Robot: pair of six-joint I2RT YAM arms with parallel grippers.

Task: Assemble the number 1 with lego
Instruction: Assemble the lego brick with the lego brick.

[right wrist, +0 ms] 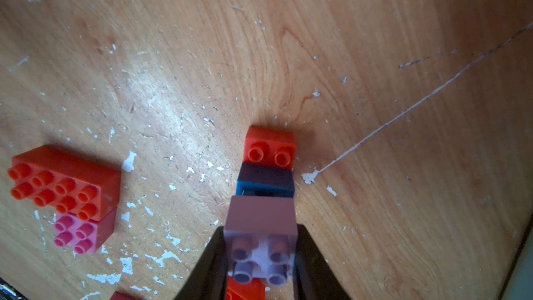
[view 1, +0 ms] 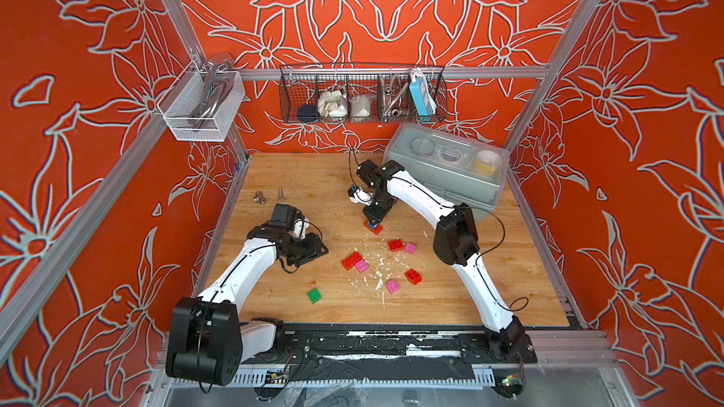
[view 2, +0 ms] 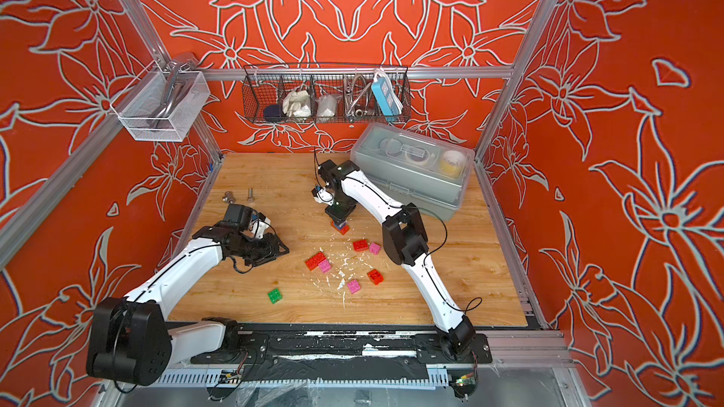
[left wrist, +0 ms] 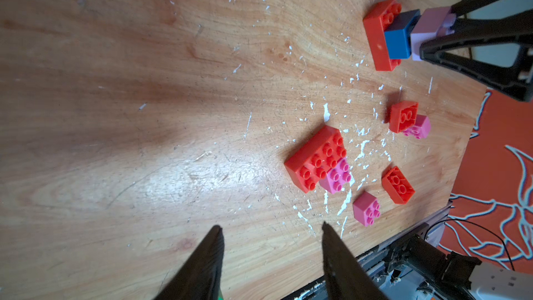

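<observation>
Lilac brick (right wrist: pixel 261 217) in right pincer (right wrist: pixel 260 230), apparently atop stack (right wrist: pixel 265 181).

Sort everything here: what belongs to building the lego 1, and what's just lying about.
Job: stack of red base brick, blue brick, lilac brick (held by right gripper); loose long red brick, two small red bricks, three pink bricks, green brick.
Lying about: two bolts, grey lidded box, wire basket, mesh basket.
</observation>
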